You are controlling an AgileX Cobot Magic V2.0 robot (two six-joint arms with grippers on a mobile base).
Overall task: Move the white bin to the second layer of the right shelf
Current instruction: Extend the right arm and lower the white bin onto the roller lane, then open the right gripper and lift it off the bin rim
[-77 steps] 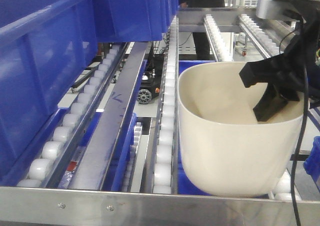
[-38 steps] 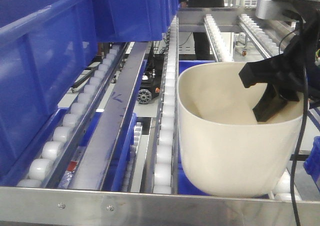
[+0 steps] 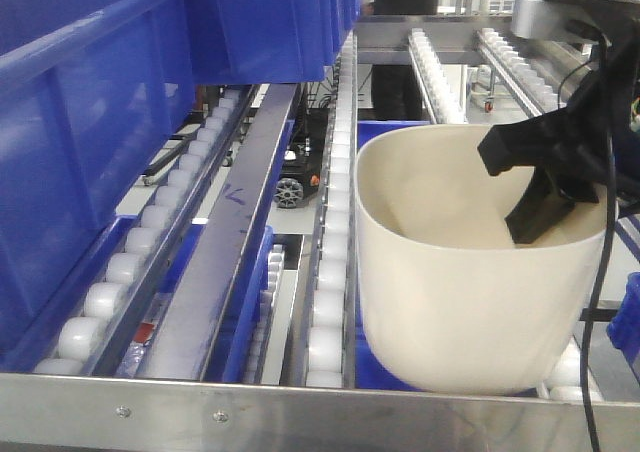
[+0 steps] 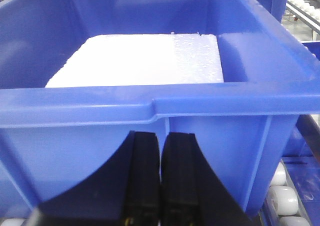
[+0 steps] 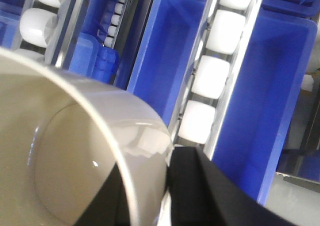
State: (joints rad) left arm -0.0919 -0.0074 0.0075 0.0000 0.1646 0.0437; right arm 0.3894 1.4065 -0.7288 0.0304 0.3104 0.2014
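Note:
The white bin is a glossy cream tub sitting low between two roller rails of the right shelf second layer, just behind its steel front rail. Whether its base rests on the rollers I cannot tell. My right gripper is shut on the bin's right rim, one finger inside and one outside. The right wrist view shows the bin wall pinched by that gripper. My left gripper is shut on nothing, close in front of a blue crate.
Large blue crates fill the left of this shelf level. The one by my left gripper holds a white foam slab. More blue crates lie under the rails. A person stands behind the rack. A black cable hangs by the bin.
The bin and both grippers hold their places. Only the person behind the rack has shifted slightly.

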